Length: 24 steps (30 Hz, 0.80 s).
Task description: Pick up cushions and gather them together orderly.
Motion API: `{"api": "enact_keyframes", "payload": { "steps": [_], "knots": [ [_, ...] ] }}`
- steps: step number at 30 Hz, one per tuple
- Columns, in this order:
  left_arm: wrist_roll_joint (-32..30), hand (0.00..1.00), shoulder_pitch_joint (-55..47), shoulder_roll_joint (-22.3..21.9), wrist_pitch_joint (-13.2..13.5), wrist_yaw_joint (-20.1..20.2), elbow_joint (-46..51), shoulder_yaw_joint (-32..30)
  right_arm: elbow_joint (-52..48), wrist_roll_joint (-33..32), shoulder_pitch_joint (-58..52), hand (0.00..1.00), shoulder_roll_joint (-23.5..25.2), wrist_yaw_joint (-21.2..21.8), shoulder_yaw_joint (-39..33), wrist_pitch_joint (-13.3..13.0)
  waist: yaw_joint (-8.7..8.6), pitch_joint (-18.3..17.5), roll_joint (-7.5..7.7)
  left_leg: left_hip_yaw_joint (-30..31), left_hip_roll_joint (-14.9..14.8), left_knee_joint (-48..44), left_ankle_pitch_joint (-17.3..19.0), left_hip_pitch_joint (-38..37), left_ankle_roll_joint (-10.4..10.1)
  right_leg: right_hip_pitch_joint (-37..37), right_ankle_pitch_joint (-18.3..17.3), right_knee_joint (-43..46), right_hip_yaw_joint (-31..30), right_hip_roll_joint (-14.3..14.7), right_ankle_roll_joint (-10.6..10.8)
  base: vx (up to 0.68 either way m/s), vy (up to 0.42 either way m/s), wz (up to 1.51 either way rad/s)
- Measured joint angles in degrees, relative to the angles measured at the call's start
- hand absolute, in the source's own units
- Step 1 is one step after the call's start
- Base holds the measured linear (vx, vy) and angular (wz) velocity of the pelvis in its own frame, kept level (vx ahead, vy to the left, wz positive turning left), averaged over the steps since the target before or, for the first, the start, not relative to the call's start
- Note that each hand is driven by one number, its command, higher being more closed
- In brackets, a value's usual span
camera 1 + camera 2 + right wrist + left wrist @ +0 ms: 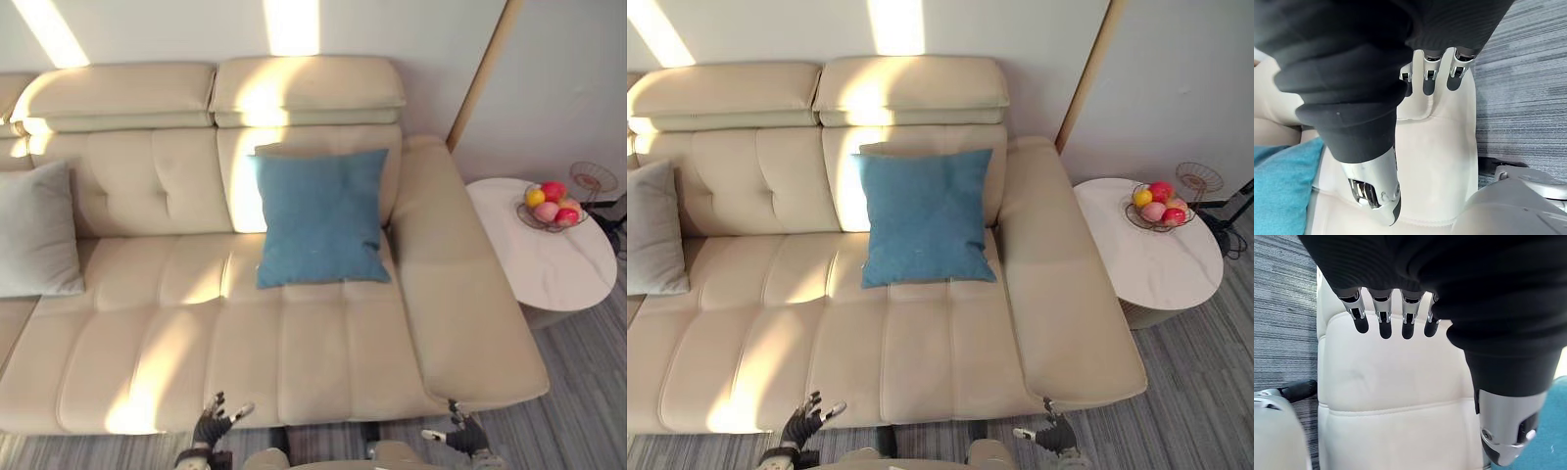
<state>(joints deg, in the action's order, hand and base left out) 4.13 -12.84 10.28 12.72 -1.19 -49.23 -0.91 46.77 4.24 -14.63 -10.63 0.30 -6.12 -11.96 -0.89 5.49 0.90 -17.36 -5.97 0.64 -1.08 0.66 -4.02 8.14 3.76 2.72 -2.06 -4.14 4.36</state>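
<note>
Well ahead of the left hand (211, 421) and right hand (465, 433), both open and empty, leans the blue cushion (321, 215); best reach both forward and clasp its sides evenly.

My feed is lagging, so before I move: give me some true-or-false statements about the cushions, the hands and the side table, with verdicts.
The blue cushion leans against the backrest of the sofa. True.
The left hand grips the grey cushion. False: it is open and empty, by the seat's front edge.
The two cushions touch. False: they lie apart, the grey one far to the left.
A fruit basket stands on the side table. True.
The right hand is open. True.
</note>
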Motion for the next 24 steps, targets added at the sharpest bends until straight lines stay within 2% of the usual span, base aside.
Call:
{"api": "enact_keyframes", "payload": {
  "steps": [1,2,3,4,5,6,7,8,9,10,11,12,13,14,15,16,17,20,21,23,24],
  "knots": [
    [-0.25,0.0,0.17,0.1,-0.04,-0.08,0.02,-0.02,0.33,0.65,-0.1,0.0,0.04,0.0,0.12,0.07,-0.28,-0.04,0.36,-0.36,0.23,-2.32,0.3,0.61,0.75,2.01,-1.13,5.23,0.0,-0.57,0.43,-0.02,0.042,-0.07],
    [-0.26,0.0,0.54,0.08,-0.05,-0.1,0.09,-0.04,0.43,0.68,-0.1,0.0,0.04,-0.02,0.25,0.08,-0.37,-0.03,0.57,-0.6,0.57,-3.3,0.43,0.9,1.02,2.68,-1.04,6.36,-0.1,-0.98,0.82,-0.04,0.016,-0.2],
    [-0.32,0.0,0.68,-0.29,-0.04,-0.13,0.63,-0.31,0.64,0.75,0.46,0.0,-0.14,-0.02,0.43,0.08,0.41,-0.25,-0.57,-1.63,-1.37,-4.15,0.74,2.11,1.81,3.42,-0.86,7.8,-0.63,-0.22,3.37,-0.1,-0.016,-0.18],
    [-0.33,0.0,1.36,-0.51,-0.09,-0.2,0.86,-1.69,1.13,0.71,2.01,0.0,0.35,0.11,0.61,0.41,-0.37,0.27,-0.97,-1.24,-1.83,-5.61,0.84,2.97,1.96,8.57,-9.09,28.61,0.55,-0.73,2.38,-0.1,-0.045,-0.05],
    [-0.33,0.0,1.67,-0.51,-0.08,-0.25,0.97,-1.7,1.17,0.7,1.81,0.0,0.45,0.12,0.68,0.59,-0.48,0.43,-0.75,-0.69,-1.78,-5.92,0.83,2.94,1.96,9.36,-11.14,35.55,0.68,-1.15,2.99,-0.1,-0.095,0.32],
    [-0.33,0.0,1.48,-0.33,-0.14,-0.26,1.64,-1.95,1.89,0.64,1.15,0.0,0.47,0.14,1.48,1.06,-0.7,0.34,-0.06,0.49,-1.71,-7.09,0.78,3.13,1.88,8.23,-14.0,44.75,0.25,-1.76,5.06,-0.07,-0.156,0.49],
    [-0.33,0.0,1.43,-0.03,-0.36,-0.32,2.18,-2.02,2.42,0.62,0.7,0.0,0.54,0.37,1.75,1.14,-0.5,-0.17,1.24,1.85,-1.33,-8.63,0.36,4.17,1.33,4.43,-15.01,45.5,-0.21,-2.4,6.6,-0.08,-0.187,0.49],
    [-0.32,0.0,1.46,0.17,-0.39,-0.36,2.57,-2.05,2.37,0.7,0.71,0.0,0.58,0.46,1.76,1.19,-0.39,-0.28,1.88,2.08,-1.08,-9.44,0.21,4.88,1.1,2.88,-16.01,43.16,-0.31,-2.66,6.5,-0.08,-0.217,0.33],
    [-0.32,0.0,1.88,0.06,-0.39,-0.46,3.3,-2.2,2.32,0.79,1.16,0.0,0.28,0.59,1.62,1.43,0.4,-0.41,2.31,2.24,-1.56,-11.42,-0.53,7.73,0.61,1.05,-20.82,36.5,0.24,-2.3,4.55,-0.18,-0.283,-0.08],
    [-0.32,0.0,2.81,-0.87,-0.48,-0.31,4.23,-1.64,1.5,0.52,2.4,0.0,-0.34,0.68,1.47,1.23,1.9,-0.12,1.84,1.68,-3.47,-12.75,-1.29,10.82,-0.37,1.17,-22.9,31.63,1.36,-0.72,0.9,-0.22,-0.268,-0.22],
    [-0.3,0.0,2.82,-1.32,-0.47,-0.32,4.46,-1.45,1.31,0.4,3.18,0.0,-0.57,0.72,1.5,1.14,2.1,0.24,1.23,1.86,-4.02,-13.2,-1.78,12.22,-0.82,1.15,-23.4,30.11,2.04,0.0,-0.02,-0.33,-0.251,-0.12],
    [-0.22,0.0,3.35,-2.17,-0.61,-0.32,4.43,-0.88,1.41,0.29,5.2,0.0,-1.3,0.9,1.55,1.15,1.55,1.75,-0.69,3.52,-5.06,-12.65,-4.06,14.23,-1.64,1.37,-23.98,27.53,3.41,1.19,-2.85,-0.27,-0.145,0.24],
    [-0.16,0.0,3.76,-2.66,-0.85,-0.24,4.46,-0.33,1.74,0.17,5.71,0.0,-1.75,0.83,1.5,1.29,0.86,2.71,-1.71,4.78,-5.29,-10.62,-6.4,14.11,-2.41,1.48,-23.28,27.34,4.56,1.77,-3.81,-0.38,-0.168,0.46],
    [-0.05,0.0,3.94,-2.98,-0.92,-0.2,4.61,0.38,2.17,-0.19,5.42,0.0,-2.16,0.83,1.41,1.6,0.58,2.91,-1.99,5.11,-5.27,-7.48,-8.57,13.34,-3.76,2.37,-22.44,27.07,6.01,1.77,-5.15,-0.35,-0.141,0.51],
    [-0.05,0.0,3.77,-2.97,-0.95,-0.18,5.24,0.32,2.17,-0.39,5.4,0.0,-2.02,0.72,0.79,1.82,0.38,2.93,-1.97,4.32,-5.12,-9.43,-7.28,12.97,-2.56,2.83,-21.71,26.82,6.92,1.33,-6.33,-0.32,-0.129,0.4],
    [-0.05,0.0,3.74,-2.97,-0.95,-0.19,5.49,0.26,2.1,-0.44,5.41,0.0,-1.97,0.68,0.15,1.83,0.37,2.92,-1.95,3.67,-4.96,-12.15,-5.44,13.22,-1.38,3.15,-20.88,26.04,7.08,1.19,-6.65,-0.3,-0.135,0.25],
    [-0.05,0.0,3.77,-2.91,-0.96,-0.18,6.03,0.18,1.87,-0.98,5.82,0.0,-2.11,0.6,-0.24,1.88,0.37,2.92,-1.95,2.26,-5.05,-18.35,-1.32,13.65,0.7,3.53,-18.22,22.83,6.93,1.13,-6.95,-0.22,-0.091,0.08],
    [-0.01,0.0,3.94,-2.89,-0.96,-0.05,6.57,0.17,2.05,-1.44,6.46,0.0,-2.18,0.63,-1.53,1.91,0.33,2.84,-1.99,1.7,-4.96,-24.11,3.96,11.73,1.05,3.99,-13.33,17.69,6.81,1.14,-6.69,-0.19,-0.008,-0.02],
    [0.0,0.0,4.03,-2.83,-0.97,-0.04,6.52,0.16,2.49,-1.45,6.72,0.0,-2.21,0.59,-2.75,1.93,0.07,2.73,-2.19,1.63,-4.54,-23.57,6.19,9.23,0.97,3.84,-11.18,14.82,6.77,1.26,-6.23,-0.16,0.073,-0.03],
    [0.01,0.0,4.15,-2.81,-0.98,-0.04,6.51,0.14,2.59,-1.45,6.66,0.0,-2.35,0.23,-4.29,2.13,-0.16,2.33,-2.83,1.54,-3.16,-15.42,6.53,4.63,0.68,3.51,-8.51,11.09,6.76,1.61,-5.29,-0.13,0.087,0.06],
    [-0.03,0.0,4.07,-2.77,-0.97,-0.04,6.47,0.06,2.85,-1.46,6.64,0.0,-2.65,-0.18,-5.17,2.21,-0.79,1.12,-4.82,1.65,-2.71,-6.35,5.66,1.29,-0.86,3.67,-6.67,8.08,7.28,2.7,-4.21,-0.06,0.059,0.09]
  ]
}}
